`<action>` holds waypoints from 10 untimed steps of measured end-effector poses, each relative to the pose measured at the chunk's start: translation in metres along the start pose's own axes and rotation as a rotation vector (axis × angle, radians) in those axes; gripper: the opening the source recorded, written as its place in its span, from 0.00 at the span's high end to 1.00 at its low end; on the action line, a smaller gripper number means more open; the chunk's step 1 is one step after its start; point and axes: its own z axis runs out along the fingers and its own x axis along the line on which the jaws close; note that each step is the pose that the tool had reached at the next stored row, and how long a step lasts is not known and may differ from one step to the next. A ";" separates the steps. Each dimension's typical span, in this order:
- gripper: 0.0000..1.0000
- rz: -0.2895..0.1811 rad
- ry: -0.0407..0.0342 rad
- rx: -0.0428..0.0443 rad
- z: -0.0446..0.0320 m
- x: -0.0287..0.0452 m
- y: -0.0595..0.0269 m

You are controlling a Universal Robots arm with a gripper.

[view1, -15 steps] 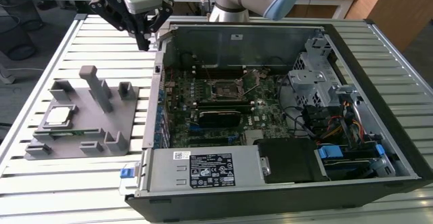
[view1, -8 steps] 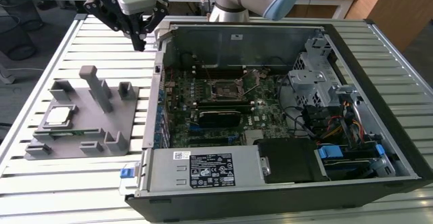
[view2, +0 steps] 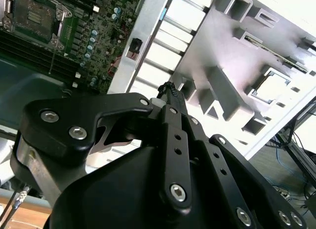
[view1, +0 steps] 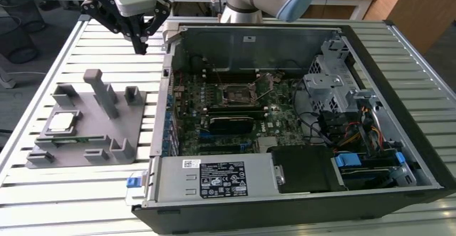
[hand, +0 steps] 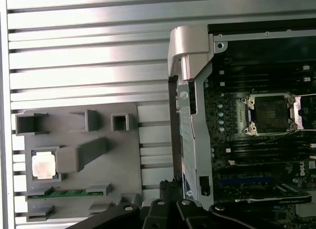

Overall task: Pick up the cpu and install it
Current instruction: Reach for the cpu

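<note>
In the exterior view the gripper [view1: 140, 48] hangs closed and empty above the slatted table [view1: 85, 54]. The cpu [view1: 61, 122] lies flat in the grey fixture [view1: 89, 158], toward that view's left and nearer the camera. In both wrist views the cpu [view2: 270, 86] [hand: 43, 166] sits lid-up and square, with no long axis and its edges parallel to the fixture's.

No print can be read; the labels [view1: 222, 179] on the power supply [view1: 174, 185] are illegible
</note>
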 end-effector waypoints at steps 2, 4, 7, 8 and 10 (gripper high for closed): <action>0.89 0.000 0.0020 0.0001 0.0003 0.0019 -0.0001; 0.89 0.000 0.0039 0.0005 0.0005 0.0039 -0.0003; 0.89 0.000 0.0060 0.0005 0.0010 0.0069 -0.0005; 0.89 0.000 0.0067 0.0005 0.0012 0.0080 -0.0006; 0.89 0.000 0.0082 0.0007 0.0015 0.0102 -0.0008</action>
